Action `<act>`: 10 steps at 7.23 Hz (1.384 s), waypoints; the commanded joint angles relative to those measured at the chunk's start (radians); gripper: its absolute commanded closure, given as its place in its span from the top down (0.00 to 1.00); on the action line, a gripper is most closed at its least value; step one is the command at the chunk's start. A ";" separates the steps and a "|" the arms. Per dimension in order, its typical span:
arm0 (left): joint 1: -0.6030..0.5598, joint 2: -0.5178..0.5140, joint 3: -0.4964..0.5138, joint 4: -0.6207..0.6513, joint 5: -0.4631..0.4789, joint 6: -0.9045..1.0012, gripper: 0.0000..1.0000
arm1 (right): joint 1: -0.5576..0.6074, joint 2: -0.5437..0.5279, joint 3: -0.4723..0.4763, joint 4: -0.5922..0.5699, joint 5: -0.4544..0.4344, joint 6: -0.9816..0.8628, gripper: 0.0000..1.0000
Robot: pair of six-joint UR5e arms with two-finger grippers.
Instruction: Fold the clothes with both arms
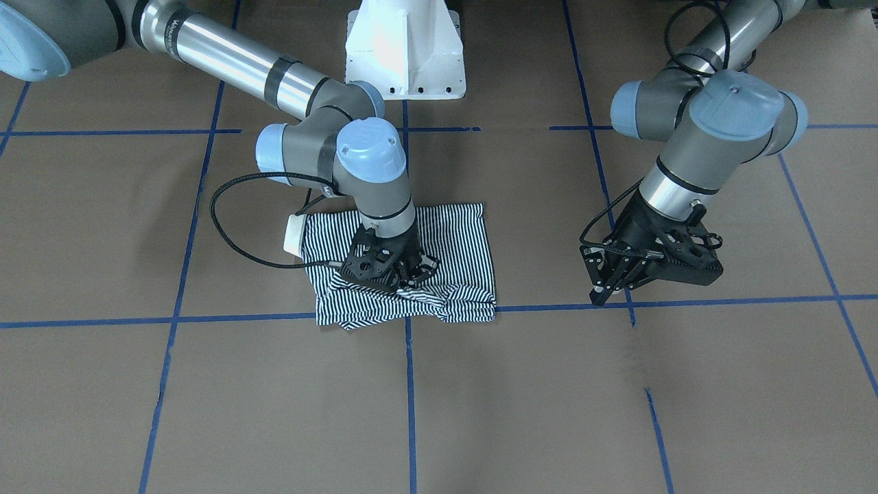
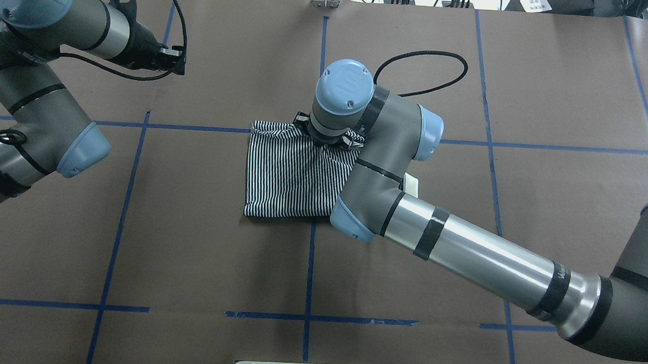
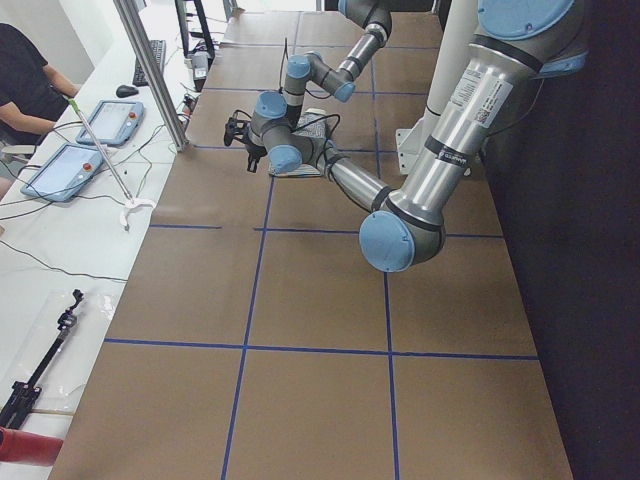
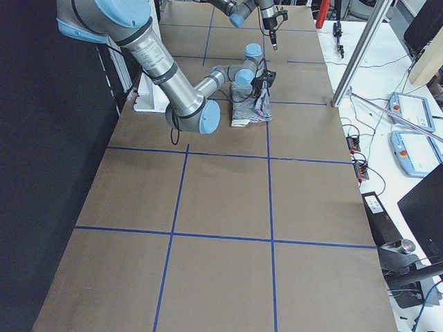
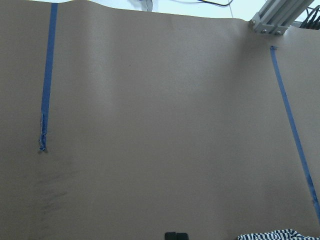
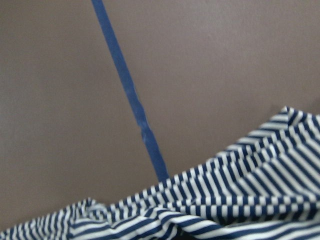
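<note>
The brown desk [image 1: 480, 412], marked off by blue tape lines [image 1: 409, 384], shows in every view. The right arm [image 1: 226, 58] reaches from the upper left of the front-facing view down to the middle. The left arm [image 1: 693, 158] hangs at the upper right of that view.

The striped shirt [image 1: 453, 247] lies just left of centre in that view. It is already folded into a rough square, with the cream collar [image 1: 295, 237] poking out at its left side. The lower edge is rumpled and bunched, not flat. Judging by this, most of the folding looks done. A last fold or a smoothing of that lower edge seems to be left.

The right claw [image 1: 405, 278] is down on the shirt's lower part. It looks to be pinching a raised ridge of cloth there. The left claw [image 1: 603, 278] hovers over bare desk at the right, well apart from the shirt. It is pressed together.

There is pale lettering [image 1: 172, 31] on the right arm's silver tube, too small to read. No label or logo shows on the shirt.
</note>
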 commanded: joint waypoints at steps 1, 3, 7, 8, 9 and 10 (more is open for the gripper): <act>-0.001 0.002 -0.023 0.018 0.002 -0.001 0.00 | 0.114 0.044 -0.170 0.090 0.022 -0.069 0.00; 0.003 0.022 -0.043 0.032 0.003 -0.007 0.00 | 0.194 0.045 -0.189 0.089 0.074 -0.125 0.00; 0.014 -0.002 -0.041 0.094 0.009 -0.015 0.00 | 0.137 -0.121 0.220 -0.085 0.237 -0.149 0.00; 0.014 -0.002 -0.034 0.094 0.009 -0.014 0.00 | 0.089 -0.148 0.268 -0.093 0.234 -0.107 0.00; 0.014 -0.002 -0.035 0.095 0.009 -0.014 0.00 | 0.044 -0.157 0.267 -0.093 0.217 -0.102 0.00; 0.014 -0.002 -0.037 0.095 0.009 -0.014 0.00 | 0.023 -0.171 0.256 -0.089 0.202 -0.102 0.00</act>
